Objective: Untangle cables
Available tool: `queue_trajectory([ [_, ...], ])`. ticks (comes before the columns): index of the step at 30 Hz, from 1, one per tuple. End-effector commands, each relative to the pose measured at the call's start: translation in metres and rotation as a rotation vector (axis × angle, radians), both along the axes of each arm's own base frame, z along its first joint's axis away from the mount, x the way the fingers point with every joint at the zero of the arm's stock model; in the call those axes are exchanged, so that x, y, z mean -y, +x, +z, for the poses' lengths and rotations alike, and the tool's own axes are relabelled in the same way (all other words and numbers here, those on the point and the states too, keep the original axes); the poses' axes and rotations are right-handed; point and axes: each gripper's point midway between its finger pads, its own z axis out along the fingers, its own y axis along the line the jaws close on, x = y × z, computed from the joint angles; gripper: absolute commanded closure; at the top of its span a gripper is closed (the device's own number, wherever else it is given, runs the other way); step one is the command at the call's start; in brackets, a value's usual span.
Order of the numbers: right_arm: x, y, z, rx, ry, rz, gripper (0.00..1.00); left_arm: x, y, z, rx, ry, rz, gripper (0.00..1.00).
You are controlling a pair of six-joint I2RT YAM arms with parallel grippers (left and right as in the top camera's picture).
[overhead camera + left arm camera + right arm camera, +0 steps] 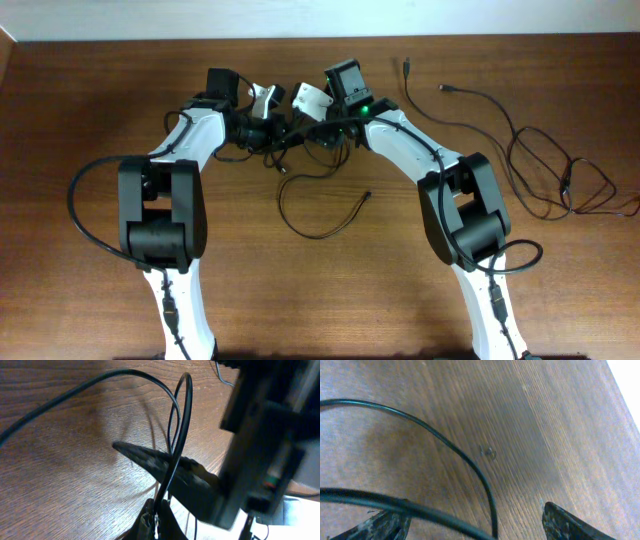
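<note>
A knot of thin black cables [290, 145] lies at the table's far middle, with a loose loop [320, 212] trailing toward me. My left gripper [270, 132] is shut on one strand of the cables [172, 467], which rises from the jaws [156, 521] in a tall narrow loop. My right gripper [312, 130] faces it closely and is open, its fingers wide apart [475, 527], with two cable strands [470, 462] crossing between them. Its dark finger [150, 457] shows in the left wrist view.
More separated black cables sprawl in loops at the right [560, 178], and one [475, 97] runs from a plug at the far right. A short plug end [408, 70] lies near the back edge. Thick arm wires [85, 215] curve by the left base.
</note>
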Motion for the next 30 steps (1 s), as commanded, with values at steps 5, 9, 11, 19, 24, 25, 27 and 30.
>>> queue_trajectory([
  [5,0.024,-0.007,-0.041,-0.171,0.034,-0.117,0.32,0.003,-0.003,-0.002,-0.001,-0.018,-0.019,1.0],
  [9,0.01,-0.046,-0.047,-0.407,0.145,-0.117,0.5,0.003,-0.002,-0.002,0.002,-0.018,-0.018,1.0],
  [11,0.007,-0.061,-0.049,-0.51,0.182,-0.145,0.62,0.003,-0.002,-0.003,0.003,-0.015,-0.017,1.0],
  [19,-0.002,-0.066,0.061,-0.486,0.336,-0.154,0.96,0.003,-0.001,-0.003,0.006,-0.015,-0.017,1.0],
  [24,0.002,-0.077,0.105,-0.46,0.356,-0.143,0.61,0.003,-0.001,-0.003,0.005,-0.016,-0.017,1.0],
  [25,0.003,-0.08,0.101,-0.477,0.346,-0.149,0.61,0.003,-0.001,-0.003,0.005,-0.016,-0.017,1.0],
  [27,0.004,-0.083,0.098,-0.492,0.338,-0.153,0.72,0.003,-0.001,-0.003,0.005,-0.016,-0.017,1.0],
  [30,0.006,-0.084,0.096,-0.5,0.33,-0.158,0.53,0.003,-0.001,-0.002,0.005,-0.016,-0.017,1.0],
])
